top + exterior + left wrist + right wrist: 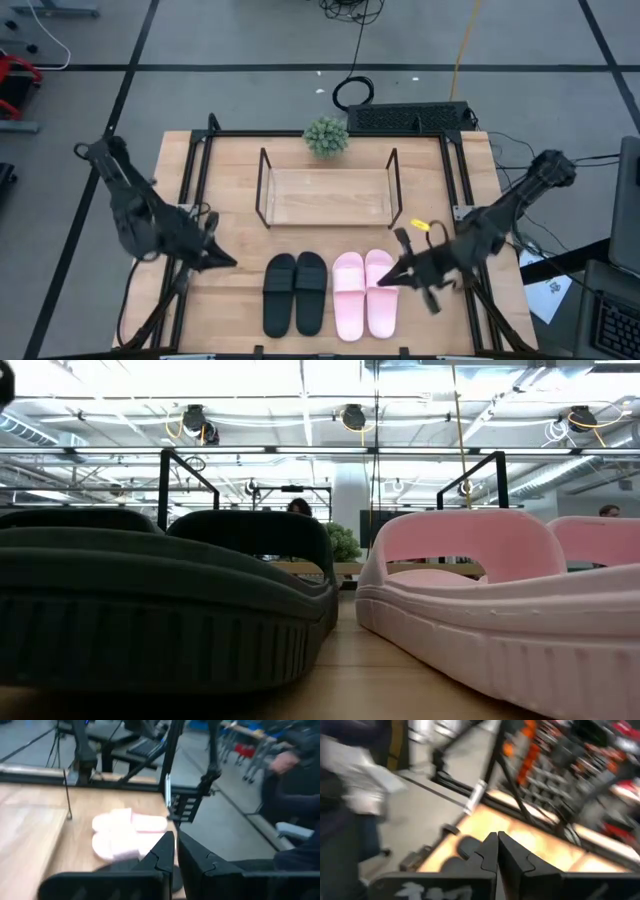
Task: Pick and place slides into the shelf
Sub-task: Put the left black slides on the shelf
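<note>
Nothing picked yet: black slides (295, 293) and pink slides (364, 293) sit low-centre, below the bare shelf (327, 196). My right gripper (388, 279), clenched empty, hovers above the table; left gripper (228, 262) clenched too. Next, open wide.

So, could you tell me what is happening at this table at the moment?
Nothing has been picked up yet. The matte black pair of slide sandals and the light pink pair lie side by side on the wooden table, in front of the low wire-framed shelf, which holds no sandals. The left hand hovers shut beside the black pair, and the right hand hovers shut high above the outer edge of the pink pair. A small green potted plant stands behind the shelf.
</note>
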Motion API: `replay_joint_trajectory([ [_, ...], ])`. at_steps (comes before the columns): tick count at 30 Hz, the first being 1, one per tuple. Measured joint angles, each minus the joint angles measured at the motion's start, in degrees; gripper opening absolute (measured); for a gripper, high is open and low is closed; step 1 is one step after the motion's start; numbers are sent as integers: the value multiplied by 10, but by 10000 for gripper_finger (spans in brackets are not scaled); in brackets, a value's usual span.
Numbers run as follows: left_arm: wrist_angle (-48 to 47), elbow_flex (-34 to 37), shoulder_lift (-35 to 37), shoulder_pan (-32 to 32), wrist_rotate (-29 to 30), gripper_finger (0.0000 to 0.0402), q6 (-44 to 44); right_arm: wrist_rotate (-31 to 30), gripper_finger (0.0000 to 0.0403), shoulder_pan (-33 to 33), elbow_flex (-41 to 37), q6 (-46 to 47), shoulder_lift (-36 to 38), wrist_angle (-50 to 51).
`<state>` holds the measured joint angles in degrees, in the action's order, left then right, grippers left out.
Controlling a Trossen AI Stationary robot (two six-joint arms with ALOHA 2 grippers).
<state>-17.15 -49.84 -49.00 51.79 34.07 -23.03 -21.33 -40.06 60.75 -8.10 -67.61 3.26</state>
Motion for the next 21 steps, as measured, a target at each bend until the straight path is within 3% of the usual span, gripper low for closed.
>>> replay_joint_trajectory([
  [5,3,-13,-80,52,82,26,-84,-134,0,-59,30,80,-73,15],
  [14,14,-29,-201,73,303,26,-230,-308,0,-132,31,238,-144,13],
  [17,34,-30,-242,67,349,26,-288,-357,0,-152,31,264,-159,13],
  [21,73,-29,-293,59,353,26,-356,-408,0,-170,32,271,-173,13],
])
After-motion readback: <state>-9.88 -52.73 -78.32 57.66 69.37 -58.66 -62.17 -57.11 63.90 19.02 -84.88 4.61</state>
